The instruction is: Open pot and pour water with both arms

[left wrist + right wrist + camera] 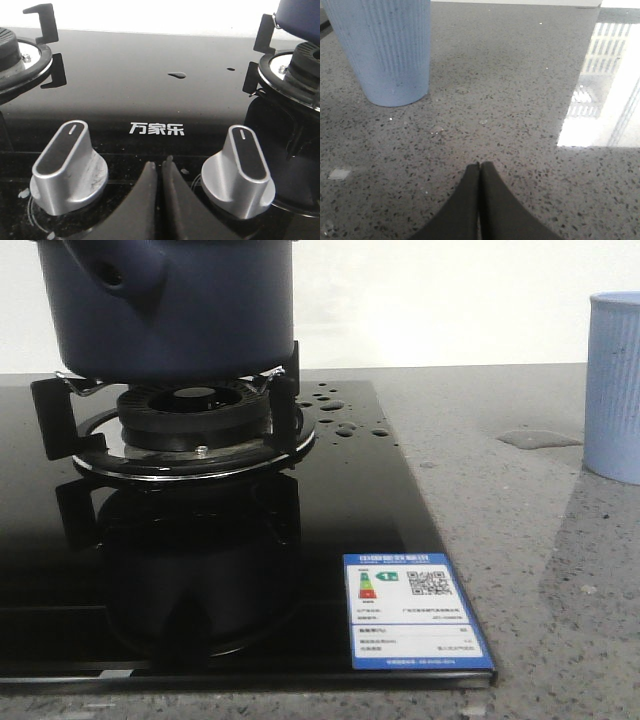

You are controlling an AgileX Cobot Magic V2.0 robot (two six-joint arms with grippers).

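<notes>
The dark navy-blue pot (170, 305) sits on the burner grate (60, 405) of the black glass stove, its side stub with a round hole (108, 278) facing me; its top is cut off by the frame. A corner of the pot shows in the left wrist view (300, 17). My left gripper (160, 167) is shut and empty, low over the stove's front between two silver knobs (70, 167) (242, 170). My right gripper (480, 166) is shut and empty over the speckled countertop, short of the pale blue cup (382, 47). Neither gripper shows in the front view.
The pale blue ribbed cup (615, 385) stands on the grey stone counter right of the stove, a small water puddle (535, 438) beside it. Water drops (345, 410) lie on the stove glass. A second burner (17, 57) is at the stove's other side.
</notes>
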